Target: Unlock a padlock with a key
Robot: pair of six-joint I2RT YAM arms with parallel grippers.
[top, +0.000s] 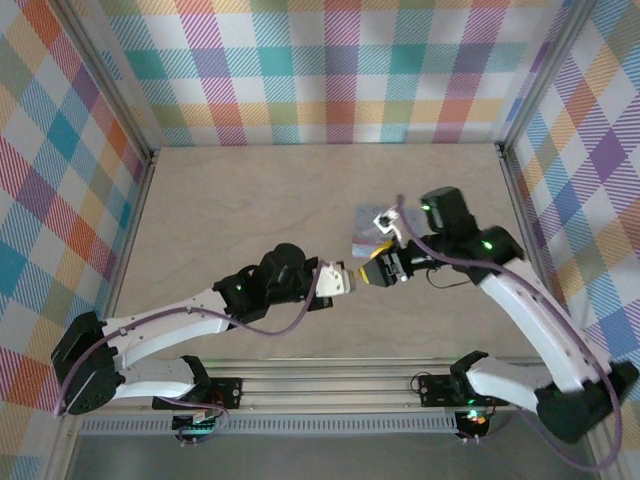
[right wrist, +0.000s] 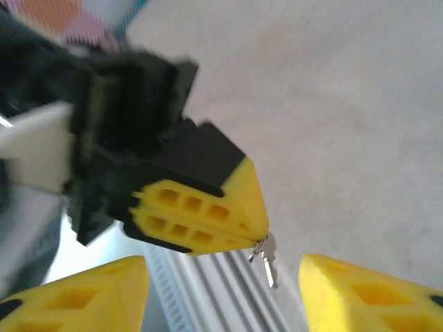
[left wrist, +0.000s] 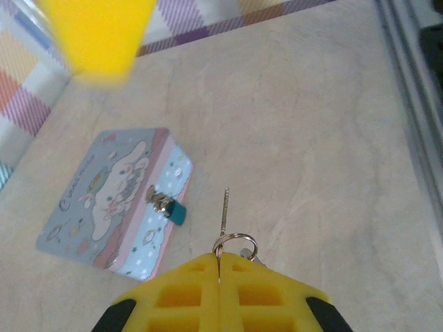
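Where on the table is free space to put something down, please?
Free: the wide left part of the table, between the back wall and the left arm; also the strip behind the box. Crowded: the middle, where the left gripper and right gripper meet beside the box.

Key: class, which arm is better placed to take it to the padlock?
Right. The left gripper is shut on the key, but the padlock on the box lies on the right arm's side; the right gripper is open and empty.
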